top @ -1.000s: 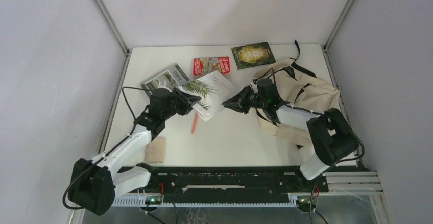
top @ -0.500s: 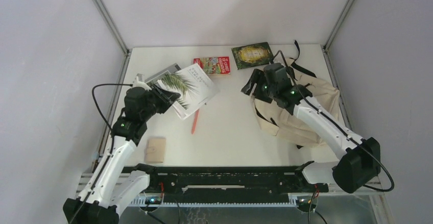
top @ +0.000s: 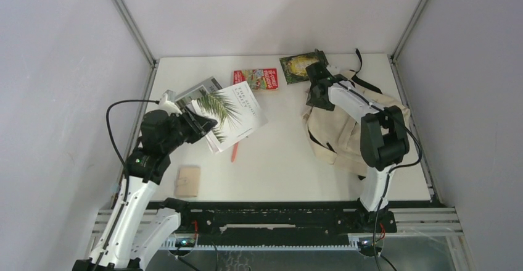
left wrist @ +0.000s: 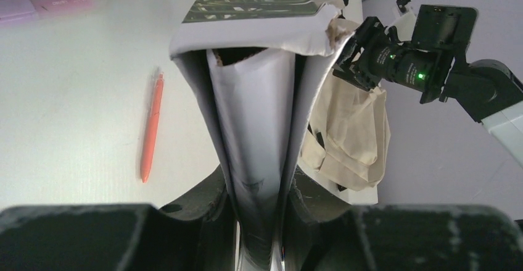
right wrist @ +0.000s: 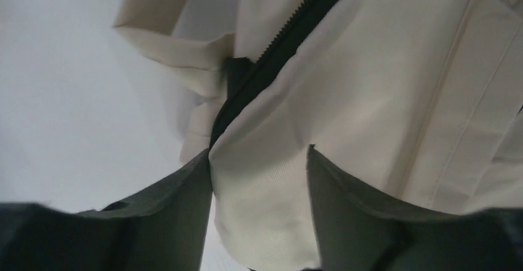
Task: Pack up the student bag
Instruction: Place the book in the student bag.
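The student bag (top: 354,129), cream canvas with black straps, lies crumpled at the right of the table. My right gripper (top: 317,92) is at its back-left edge. In the right wrist view its jaws (right wrist: 258,155) stand open, with a fold of the bag's cloth (right wrist: 370,86) bulging between them beside the black zipper (right wrist: 277,49). My left gripper (top: 196,125) is shut on a white book with a palm leaf cover (top: 233,112), held off the table at the left. In the left wrist view the book (left wrist: 259,98) rises edge-on from the gripper (left wrist: 256,181).
A red book (top: 256,78) and a green book (top: 297,65) lie at the back, the green one partly under my right arm. A grey book (top: 197,91) lies behind the held one. An orange pen (top: 234,154) and a tan wallet (top: 188,180) lie nearer the front.
The right gripper has left the middle of the table, opened and swung back onto the bag's far-left edge. The left arm has drawn the white book back to the left and raised it.
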Robot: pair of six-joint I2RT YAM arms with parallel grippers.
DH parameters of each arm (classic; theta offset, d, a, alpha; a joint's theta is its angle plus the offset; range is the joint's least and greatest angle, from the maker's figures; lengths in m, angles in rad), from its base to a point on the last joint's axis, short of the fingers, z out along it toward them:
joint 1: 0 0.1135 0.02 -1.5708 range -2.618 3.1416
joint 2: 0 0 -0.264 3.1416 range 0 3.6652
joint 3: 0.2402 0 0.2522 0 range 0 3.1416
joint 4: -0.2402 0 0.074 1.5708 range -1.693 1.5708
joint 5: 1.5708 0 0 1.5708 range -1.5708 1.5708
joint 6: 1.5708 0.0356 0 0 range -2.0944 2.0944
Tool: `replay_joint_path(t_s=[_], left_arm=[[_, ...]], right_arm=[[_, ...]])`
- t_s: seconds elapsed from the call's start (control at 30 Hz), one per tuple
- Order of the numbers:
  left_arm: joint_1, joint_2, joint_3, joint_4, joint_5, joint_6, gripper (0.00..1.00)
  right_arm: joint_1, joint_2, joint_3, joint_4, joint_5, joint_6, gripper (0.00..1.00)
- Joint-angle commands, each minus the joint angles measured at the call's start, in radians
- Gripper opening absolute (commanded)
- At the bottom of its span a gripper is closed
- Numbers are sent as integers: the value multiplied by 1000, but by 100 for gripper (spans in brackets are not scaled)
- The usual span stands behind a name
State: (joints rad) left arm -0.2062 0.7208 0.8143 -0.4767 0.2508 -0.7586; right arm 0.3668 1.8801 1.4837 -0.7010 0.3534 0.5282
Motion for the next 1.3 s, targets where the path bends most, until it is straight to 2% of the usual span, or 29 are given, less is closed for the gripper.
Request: replay_joint_path(t_s=[0.0, 0.07, 0.1, 0.23, 0.37, 0.57, 0.63, 0.77, 1.0, 1.17, 1.27], left_arm=[[2, -8, 54, 32, 29, 26, 13], [1, -5, 57, 32, 35, 28, 13], [2, -2, 58, 33, 40, 30, 13], [1, 30, 62, 36, 61, 38, 15], [-3, 88, 63, 93, 149, 28, 14], [-88, 232, 103, 193, 304, 26, 13], [-109, 281, 116, 210, 311, 23, 13], [-118, 332, 124, 297, 376, -32, 13], [-142, 386, 179, 374, 469, -106, 14], [-145, 338, 213, 398, 439, -144, 14], [-149, 362, 213, 400, 435, -141, 16]], right_arm=[[-5, -6, 62, -8, 36, -26, 45], [-4, -64, 32, 1, 31, -25, 7], [-5, -102, 16, 4, 18, -29, 0], [-6, -297, -83, 38, -112, -87, 0], [-6, -498, -192, 59, -289, -124, 0], [-43, -720, -399, 127, -499, -115, 1], [-79, -775, -457, 165, -555, -95, 2], [-139, -784, -500, 175, -631, -69, 0], [-153, -778, -517, 207, -684, -53, 0], [-162, -792, -517, 220, -713, -51, 0], [-169, -806, -516, 222, -735, -43, 0]])
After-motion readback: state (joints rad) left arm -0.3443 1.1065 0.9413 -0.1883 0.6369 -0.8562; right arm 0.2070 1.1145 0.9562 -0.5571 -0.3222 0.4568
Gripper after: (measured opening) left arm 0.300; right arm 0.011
